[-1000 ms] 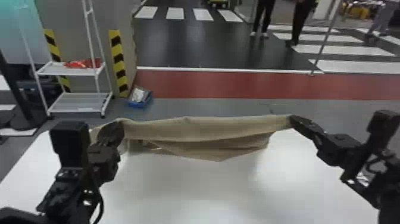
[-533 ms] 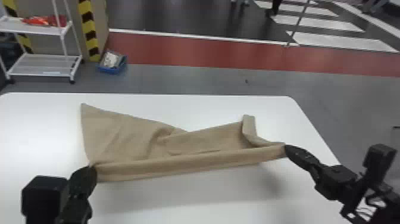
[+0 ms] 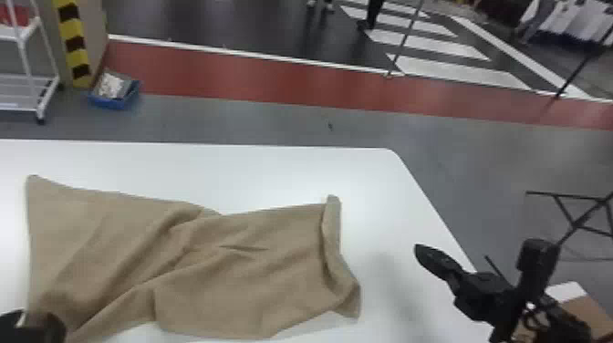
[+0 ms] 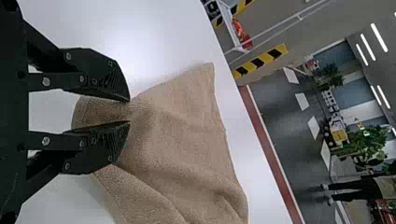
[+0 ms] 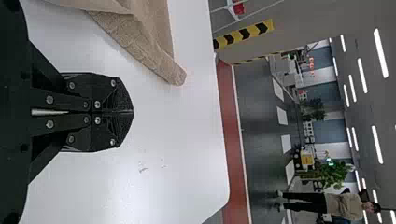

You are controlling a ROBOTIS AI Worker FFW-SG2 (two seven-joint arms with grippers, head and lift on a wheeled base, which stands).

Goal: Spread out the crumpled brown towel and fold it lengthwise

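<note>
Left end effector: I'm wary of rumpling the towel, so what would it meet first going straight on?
Probably the brown towel, just ahead of the left end effector with its open fingers; their height above it is unclear.

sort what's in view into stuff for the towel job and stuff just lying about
For the job:
- crumpled brown cloth towel
- white flat-topped table under it
- black left gripper, at the towel
- black right gripper, beside the towel

Just lying about:
- blue open-topped box on the floor
- white wheeled metal rack

a blue bin (image 3: pixel 107 101) sits near a white wheeled rack (image 3: pixel 20 107).
</note>
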